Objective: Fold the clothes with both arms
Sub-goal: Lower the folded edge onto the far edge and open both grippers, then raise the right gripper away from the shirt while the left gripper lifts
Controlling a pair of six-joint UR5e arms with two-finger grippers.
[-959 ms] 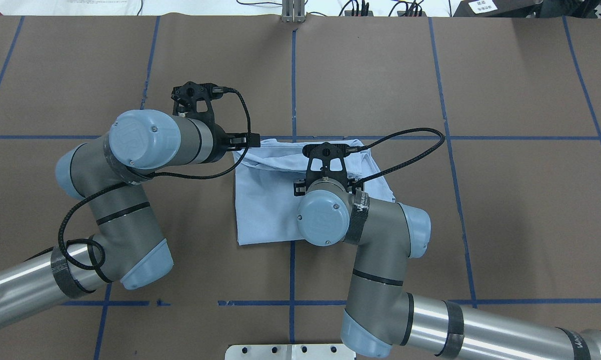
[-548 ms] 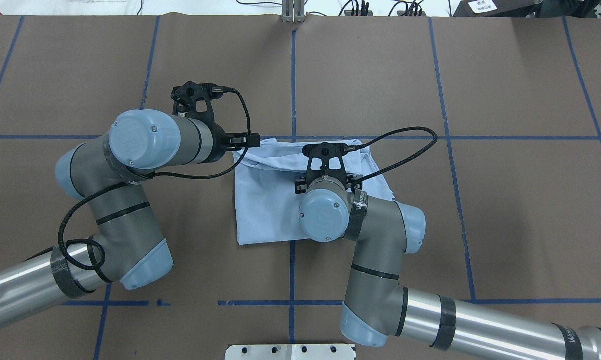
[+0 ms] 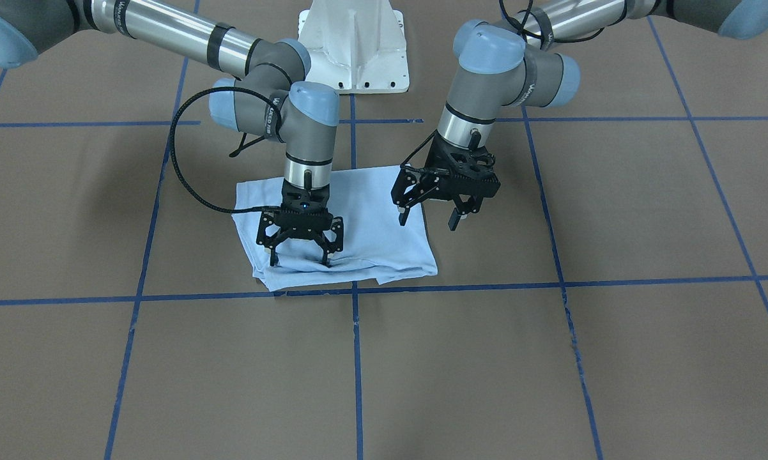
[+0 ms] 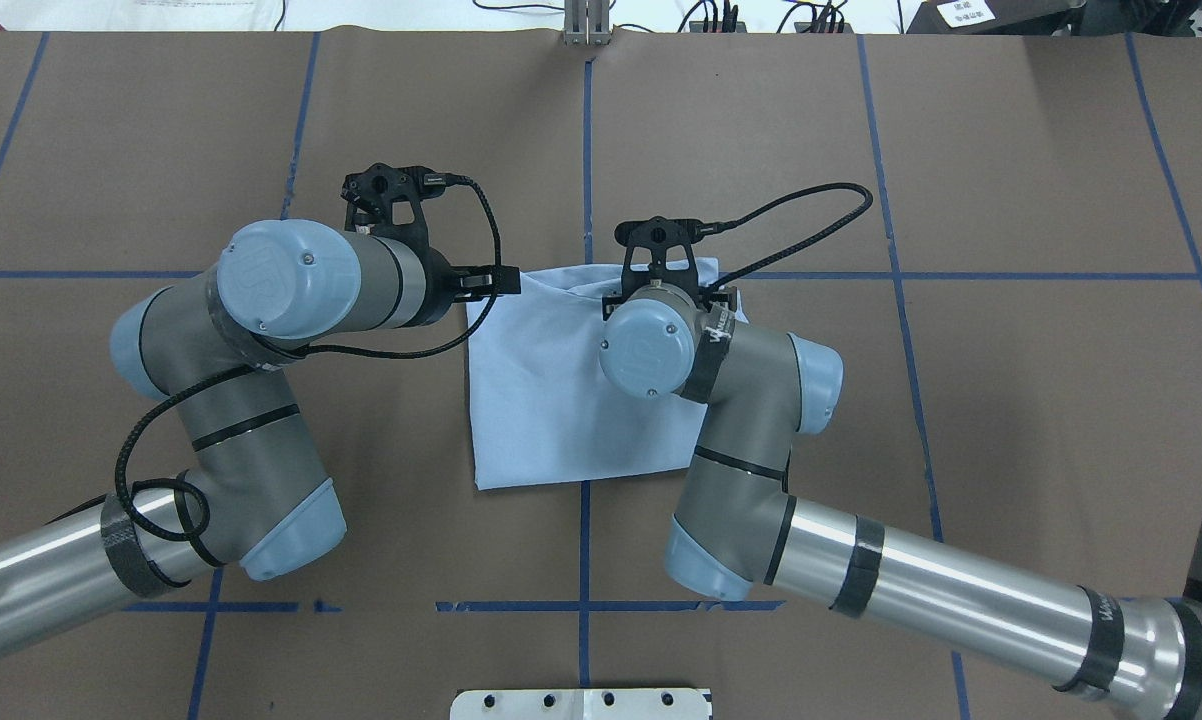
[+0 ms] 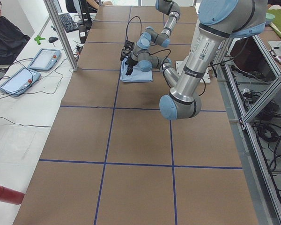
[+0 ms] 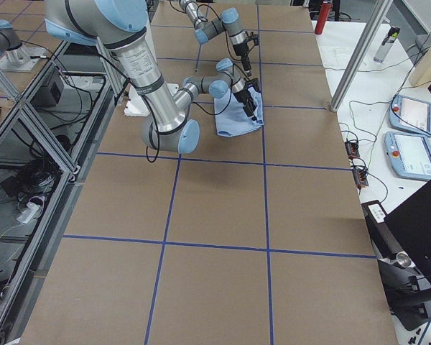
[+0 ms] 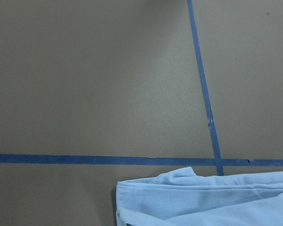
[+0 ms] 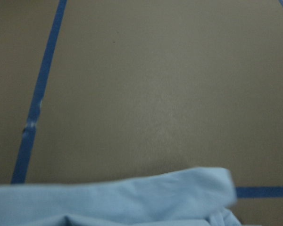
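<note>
T-shirt [image 4: 551,400], soft pale-blue rectangle, one edge rumpled

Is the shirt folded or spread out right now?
Folded. The T-shirt lies as a compact rectangle with layered edges stacked along one side; no sleeves stick out.

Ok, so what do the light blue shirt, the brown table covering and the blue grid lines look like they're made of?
Shirt: soft matte knit, probably cotton jersey, since it lies in limp folds and rounded creases.
Table covering: flat matte brown sheet with no glare, either paper or thin card; I can't tell which.
Grid lines: blue adhesive tape, likely painter's tape, with small nicks and breaks along it.
</note>
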